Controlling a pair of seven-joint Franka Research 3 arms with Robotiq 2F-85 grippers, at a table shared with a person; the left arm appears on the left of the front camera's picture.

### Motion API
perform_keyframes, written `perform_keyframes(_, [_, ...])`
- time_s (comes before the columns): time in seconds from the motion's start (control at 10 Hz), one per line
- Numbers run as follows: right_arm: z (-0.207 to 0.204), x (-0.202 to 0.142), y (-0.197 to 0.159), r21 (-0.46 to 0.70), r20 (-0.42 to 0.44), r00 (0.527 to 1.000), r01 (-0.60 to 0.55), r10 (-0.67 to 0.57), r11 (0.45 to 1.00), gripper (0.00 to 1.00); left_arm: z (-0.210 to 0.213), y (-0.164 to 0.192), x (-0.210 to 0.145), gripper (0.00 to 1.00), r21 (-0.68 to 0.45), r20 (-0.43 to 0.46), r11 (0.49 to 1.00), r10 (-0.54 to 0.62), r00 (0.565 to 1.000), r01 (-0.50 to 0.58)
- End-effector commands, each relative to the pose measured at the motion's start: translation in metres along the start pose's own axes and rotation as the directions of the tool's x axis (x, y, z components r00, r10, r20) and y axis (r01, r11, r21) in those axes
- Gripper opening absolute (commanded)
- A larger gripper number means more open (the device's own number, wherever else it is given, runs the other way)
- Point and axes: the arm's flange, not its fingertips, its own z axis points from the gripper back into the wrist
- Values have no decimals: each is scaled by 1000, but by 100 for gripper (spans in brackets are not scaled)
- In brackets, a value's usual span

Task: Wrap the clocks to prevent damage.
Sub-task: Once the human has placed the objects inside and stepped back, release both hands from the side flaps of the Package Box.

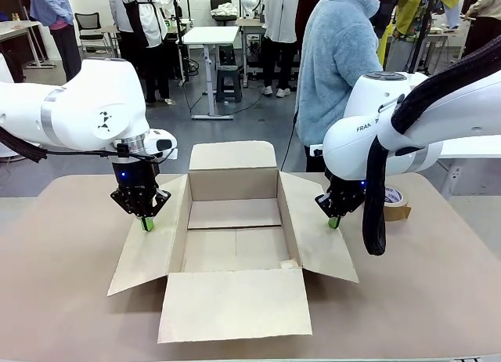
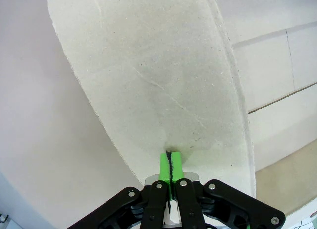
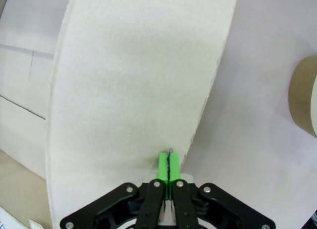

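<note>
Both claws look shut to me, green pads pressed together with nothing between. The left claw [image 1: 146, 222] has its tip on the left flap [image 1: 153, 252] of the open box [image 1: 235, 303], and the right claw [image 1: 334, 221] has its tip on the right flap [image 1: 321, 244]. The box sits on a tan table [image 1: 63, 299], with a tape roll [image 1: 397, 203] beside the right claw. A person [image 1: 337, 64] stands at the far side, with a desk [image 1: 210, 34] behind. Where the clocks are, I cannot tell.

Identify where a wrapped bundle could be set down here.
Bare: the box floor between its side flaps; tabletop left of the left flap. Crowded: right side, where the right gripper touches the right flap beside the tape roll.
</note>
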Motion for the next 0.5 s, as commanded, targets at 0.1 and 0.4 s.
perform_keyframes(0.1, [-1,0,0,6,-1,1000,15,-15,1000,1,3,0,-2,0,1,2,1000,5,1000,-5])
perform_keyframes(0.4, [-1,0,0,6,-1,1000,15,-15,1000,1,3,0,-2,0,1,2,1000,5,1000,-5])
